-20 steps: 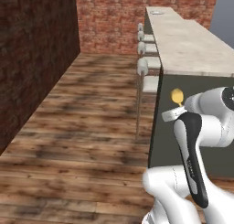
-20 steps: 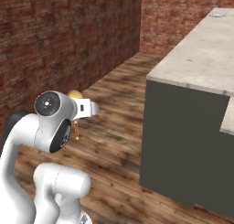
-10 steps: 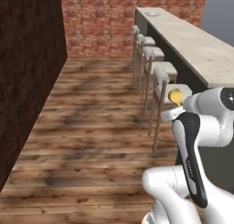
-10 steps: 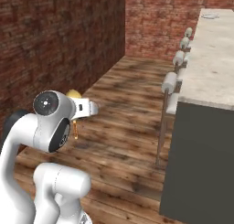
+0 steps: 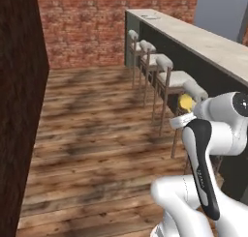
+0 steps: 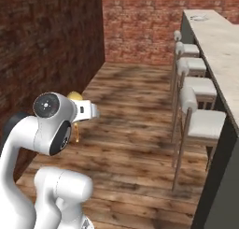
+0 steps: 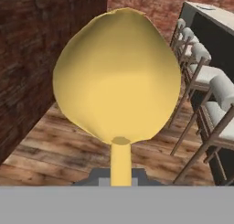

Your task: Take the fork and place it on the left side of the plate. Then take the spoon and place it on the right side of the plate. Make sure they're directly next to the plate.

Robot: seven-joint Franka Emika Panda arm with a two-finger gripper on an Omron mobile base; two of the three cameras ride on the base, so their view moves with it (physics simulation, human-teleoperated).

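Note:
My gripper (image 7: 120,174) is shut on the handle of the spoon (image 7: 117,77), a yellowish-golden one whose rounded bowl stands upright close in front of the hand camera. The spoon's bowl (image 5: 185,102) peeks out beside the white arm in the left base view. It shows again as the spoon (image 6: 73,96) above the arm's elbow in the right base view. A small pale flat thing (image 6: 200,17) lies at the far end of the long counter (image 6: 219,46); I cannot tell whether it is the plate. The fork is out of view.
A row of pale bar stools (image 6: 198,123) stands along the counter's dark front (image 5: 193,66). A dark brick wall (image 6: 46,50) runs on the left and a red brick wall (image 5: 87,28) closes the far end. Wooden floor (image 5: 97,134) stretches between them.
The whole picture has shifted, so the base has moved: the counter's end has slid aside and the row of stools has come into view. The spoon stays held in the shut gripper.

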